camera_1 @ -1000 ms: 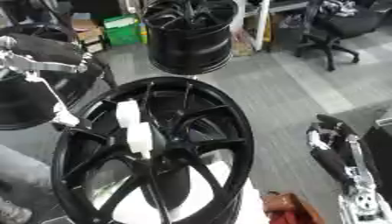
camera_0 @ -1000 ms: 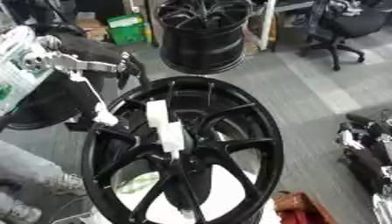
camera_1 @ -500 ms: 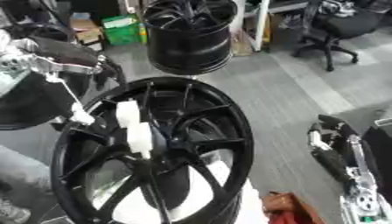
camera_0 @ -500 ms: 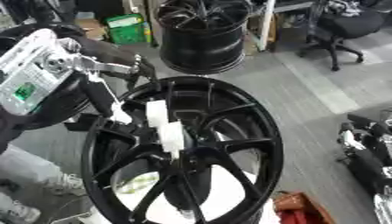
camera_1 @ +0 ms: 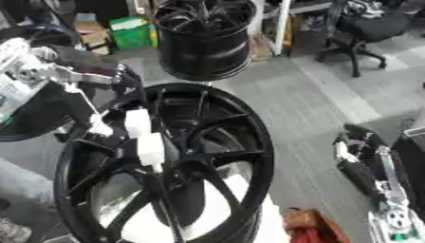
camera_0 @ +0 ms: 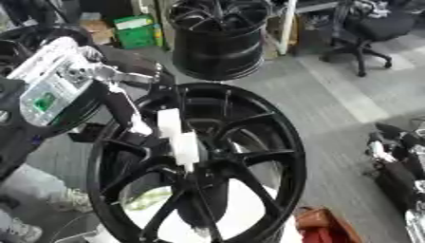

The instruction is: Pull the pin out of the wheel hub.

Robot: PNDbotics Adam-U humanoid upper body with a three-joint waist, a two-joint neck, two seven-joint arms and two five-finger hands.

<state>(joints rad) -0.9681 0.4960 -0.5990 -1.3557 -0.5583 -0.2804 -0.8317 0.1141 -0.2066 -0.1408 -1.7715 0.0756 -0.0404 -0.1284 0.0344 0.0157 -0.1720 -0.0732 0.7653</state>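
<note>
- Fingers of the left robot hand (camera_0: 124, 102) reach in from the far left, thick, black and bent, the thumb's white tip at the wheel hub's (camera_0: 274, 156) left rim, just left of the pin.
- White pin (camera_0: 178, 142) sticks out of the black hub's centre, where the spokes meet.
- Right robot hand (camera_1: 365, 166) rests at the right edge; whether its fingers are apart or together is unclear.

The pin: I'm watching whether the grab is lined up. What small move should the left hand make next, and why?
Probably move the left hand a little right to close on the white pin. The pin sits in the wheel hub, and the hand is beside it, not yet round it.
</note>
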